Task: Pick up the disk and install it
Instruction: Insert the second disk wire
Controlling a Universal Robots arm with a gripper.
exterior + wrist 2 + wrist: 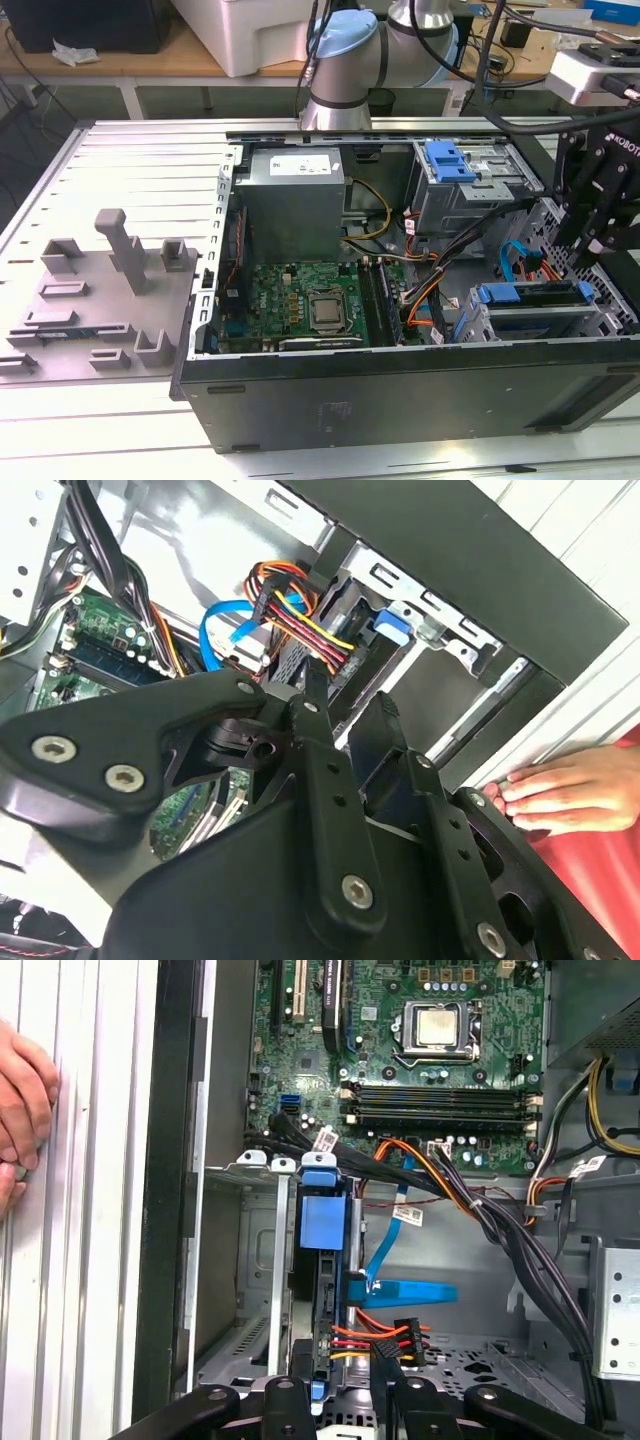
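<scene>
The disk (530, 294), silver with a blue carrier frame, sits on edge in the grey drive bay (495, 330) at the case's front corner, on the exterior view's right. In the first wrist view the disk (325, 1215) runs down the bay with its blue frame uppermost. Its blue tab (393, 625) shows in the second wrist view. My black gripper (590, 250) hovers just above the disk's end nearest the exterior view's right. Its fingers stand apart, one on each side of the disk's line, in both wrist views (335, 1380) (350, 715), and nothing is between them.
Orange, red and blue cables (395, 1295) plug in beside the disk. The motherboard (310, 300), power-supply box (295, 200) and an upper drive cage with a blue latch (450, 160) fill the case. A person's hand (25, 1080) rests on the table outside the case wall.
</scene>
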